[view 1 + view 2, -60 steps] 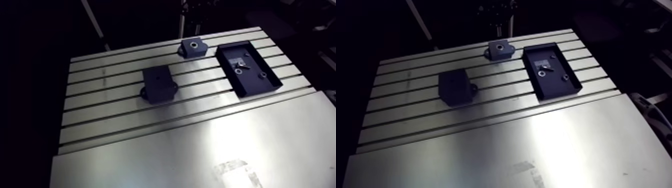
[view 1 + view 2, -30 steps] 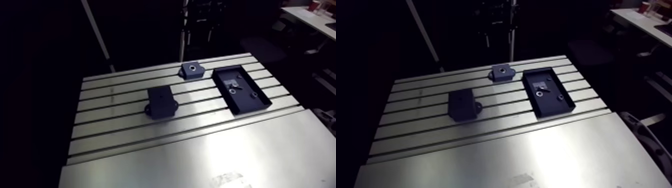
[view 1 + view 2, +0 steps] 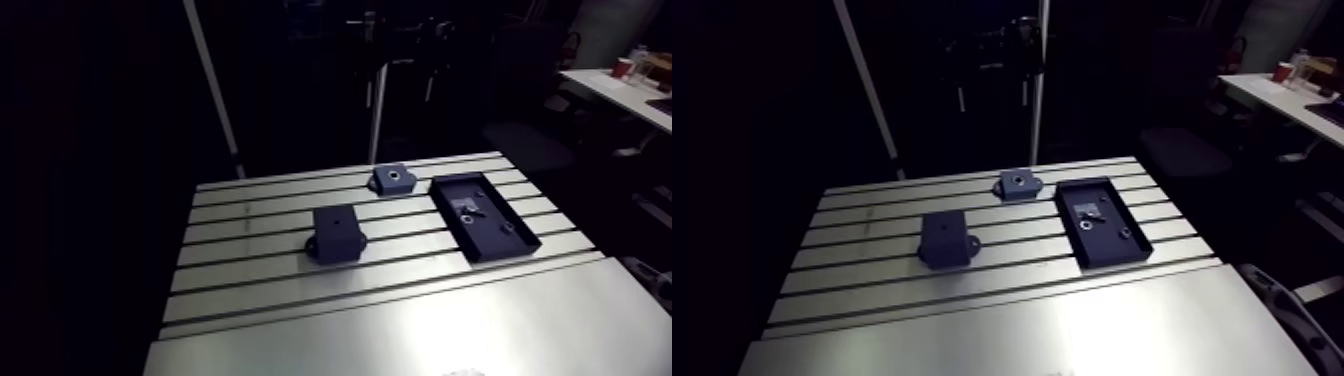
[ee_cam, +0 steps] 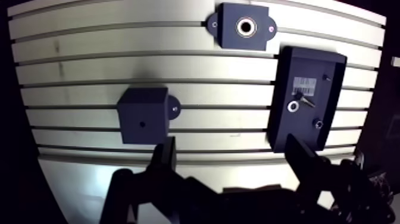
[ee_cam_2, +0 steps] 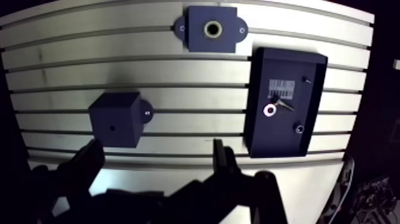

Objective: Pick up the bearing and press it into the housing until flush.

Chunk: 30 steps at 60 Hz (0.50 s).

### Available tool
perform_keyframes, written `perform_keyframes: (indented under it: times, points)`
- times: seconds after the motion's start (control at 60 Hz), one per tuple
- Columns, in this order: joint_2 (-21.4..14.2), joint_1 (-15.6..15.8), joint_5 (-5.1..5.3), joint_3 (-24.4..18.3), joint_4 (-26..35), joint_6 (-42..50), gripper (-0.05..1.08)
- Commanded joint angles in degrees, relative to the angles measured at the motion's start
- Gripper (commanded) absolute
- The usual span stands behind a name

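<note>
Hovering well above the table (image 4: 71,68), fingers (image 4: 165,156) spread wide apart, tray (image 4: 331,89) just ahead.

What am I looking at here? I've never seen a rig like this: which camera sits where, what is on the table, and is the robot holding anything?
This is one robot arm working at a slotted metal table. The arm view comes from a camera riding on the arm's upper link and looks across the whole table. The wrist view looks down past the end effector. Its two dark fingers stand apart and hold nothing. On the table are a housing with a round bore, a dark block and a tray. In the tray lies a small silvery ring, probably the bearing, beside a few smaller parts.
</note>
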Motion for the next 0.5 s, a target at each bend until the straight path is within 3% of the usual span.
perform_keyframes:
  times: [0.017, 0.5]
  points:
    - [-8.7, 3.6, 0.26, 2.3, 4.8, 4.8, 0.00]
    - [-11.6, 3.2, 0.26, 1.9, 9.4, 4.1, 0.00]
